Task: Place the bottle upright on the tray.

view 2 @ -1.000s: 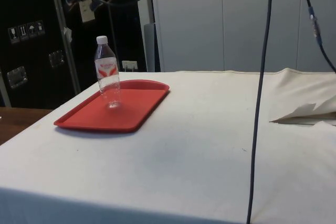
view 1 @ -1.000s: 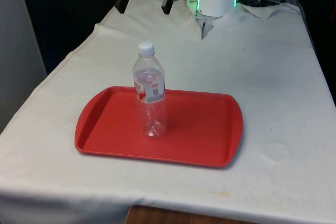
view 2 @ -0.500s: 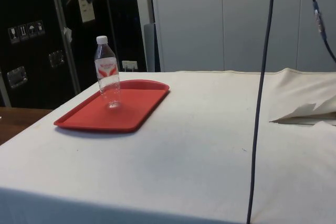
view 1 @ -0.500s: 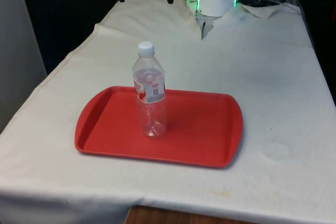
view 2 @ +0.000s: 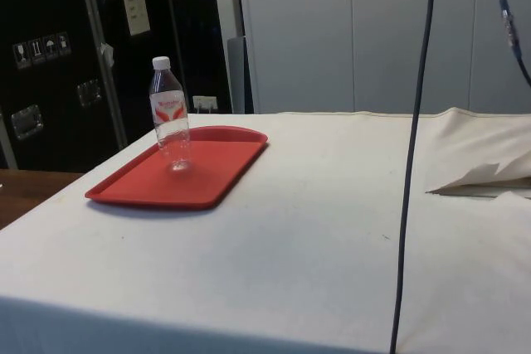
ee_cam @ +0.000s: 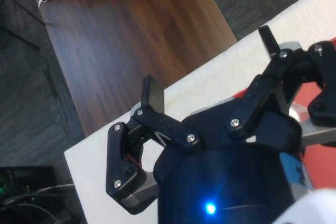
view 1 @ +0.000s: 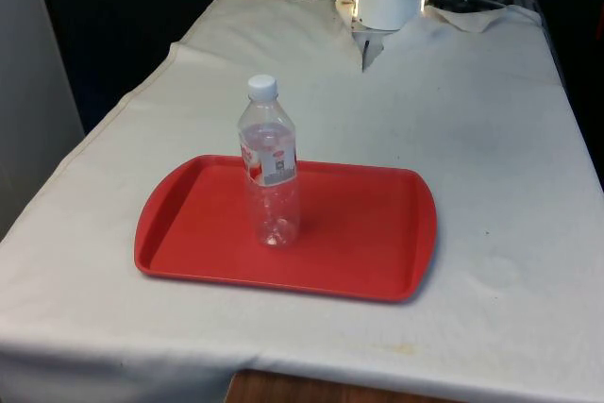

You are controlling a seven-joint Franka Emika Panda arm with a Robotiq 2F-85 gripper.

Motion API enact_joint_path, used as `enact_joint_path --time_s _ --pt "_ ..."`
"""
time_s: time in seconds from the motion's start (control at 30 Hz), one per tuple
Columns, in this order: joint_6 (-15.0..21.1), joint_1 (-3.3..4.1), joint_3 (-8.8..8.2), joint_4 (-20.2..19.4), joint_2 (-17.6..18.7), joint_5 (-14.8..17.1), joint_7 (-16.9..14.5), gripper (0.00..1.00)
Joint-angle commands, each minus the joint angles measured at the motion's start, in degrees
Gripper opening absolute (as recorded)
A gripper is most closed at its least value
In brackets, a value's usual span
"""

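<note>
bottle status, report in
End effector open, empty, raised clear of the table. Bottle upright on red tray, white cap on. Nothing in the way.

Gripper cut off at front view's top edge; in wrist view its body hides most of red tray.

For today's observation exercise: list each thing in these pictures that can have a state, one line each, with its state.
bottle: upright on the tray, white cap on, looks empty, held by nothing.
tray: flat on the white cloth, carrying the bottle.
pincer: open, holding nothing, raised well clear of the bottle.
</note>
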Motion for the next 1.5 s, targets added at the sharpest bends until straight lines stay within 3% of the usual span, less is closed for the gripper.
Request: enact_joint_path --time_s 0.0,0.03,0.23,0.27,0.3,0.5,0.53,0.57,1.0,1.4,1.47 --pt "-0.06 0.0 0.0 0.0 -0.06 0.0 -0.23 1.0" --pt "-0.8 -0.52 0.97 0.23 -0.57 -0.11 -0.8 1.0" --pt "-1.72 -0.46 0.92 -0.11 -1.38 -0.06 -2.64 1.0" --pt "-1.49 0.0 0.0 0.06 -0.8 0.0 -2.58 1.0" --pt "-1.95 -0.34 0.8 -0.46 -1.95 -0.06 -3.27 1.0" --pt "-2.69 -0.17 0.8 -2.41 -4.18 0.06 -5.16 1.0" --pt "-2.29 0.06 0.06 -2.01 -3.38 0.0 -4.7 1.0" --pt "-2.81 -0.17 0.8 -2.69 -4.53 0.06 -5.44 1.0" --pt "-4.64 -0.06 0.69 -6.47 -7.85 -0.06 -7.05 1.0" --pt "-9.17 -0.06 -0.86 -4.18 -6.3 -0.4 -6.76 1.0" --pt "-9.22 -0.23 -0.4 -4.01 -6.53 0.0 -7.16 1.0"
